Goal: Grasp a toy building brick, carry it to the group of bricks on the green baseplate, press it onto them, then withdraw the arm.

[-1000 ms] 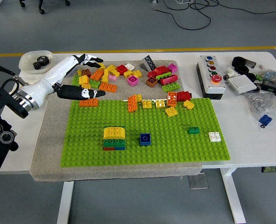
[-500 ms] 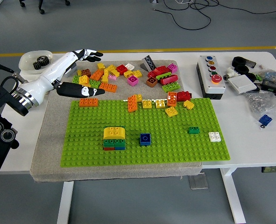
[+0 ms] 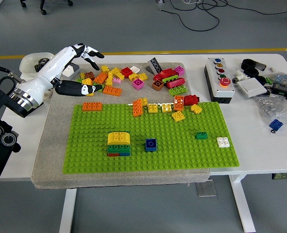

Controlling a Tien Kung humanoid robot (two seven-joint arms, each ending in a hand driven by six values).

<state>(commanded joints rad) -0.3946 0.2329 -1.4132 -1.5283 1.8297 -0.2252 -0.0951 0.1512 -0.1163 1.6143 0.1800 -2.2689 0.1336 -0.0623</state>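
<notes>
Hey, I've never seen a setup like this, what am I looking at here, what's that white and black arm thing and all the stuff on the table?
This is one picture, taken from a camera high on a humanoid robot, looking down over a white table. The arm entering from the left ends in the robot's left hand, five fingers spread, holding nothing, raised over a pile of loose toy bricks. In front lies a green baseplate with a small stack of bricks, yellow on top, plus a few single ones. At right sit a button box and assorted parts. The right arm is out of view.
</notes>
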